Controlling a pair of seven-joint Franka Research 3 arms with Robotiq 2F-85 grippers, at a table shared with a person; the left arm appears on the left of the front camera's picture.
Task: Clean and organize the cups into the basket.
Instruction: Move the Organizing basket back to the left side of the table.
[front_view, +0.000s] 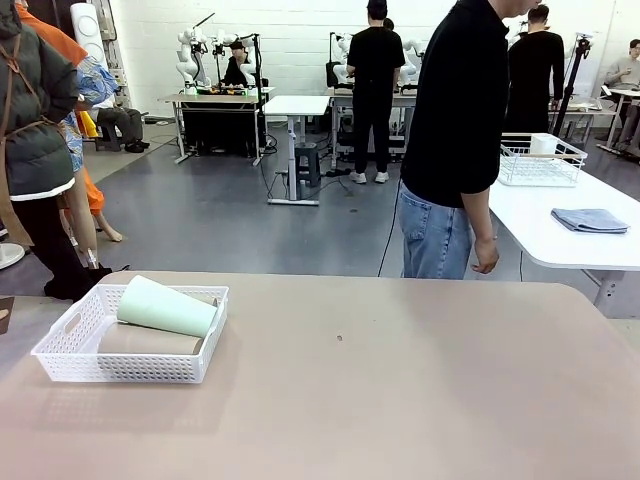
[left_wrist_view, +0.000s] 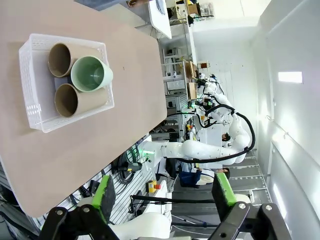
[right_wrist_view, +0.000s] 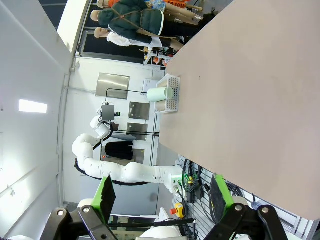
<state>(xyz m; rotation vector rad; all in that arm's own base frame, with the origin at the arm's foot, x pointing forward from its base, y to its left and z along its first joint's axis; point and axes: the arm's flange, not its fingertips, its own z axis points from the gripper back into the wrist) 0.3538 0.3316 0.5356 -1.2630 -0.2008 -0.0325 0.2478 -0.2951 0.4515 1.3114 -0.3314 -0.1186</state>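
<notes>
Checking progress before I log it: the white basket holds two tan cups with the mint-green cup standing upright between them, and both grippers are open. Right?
Not quite. The mint-green cup lies on its side on top of the two tan cups in the white basket, as the left wrist view shows. Both the left gripper and right gripper are open.

Robotics lab, robot arms (front_view: 190, 55), worktables (front_view: 295, 105)

Both end effectors (left_wrist_view: 162, 197) (right_wrist_view: 162, 195) gape wide, holding nothing.
</notes>
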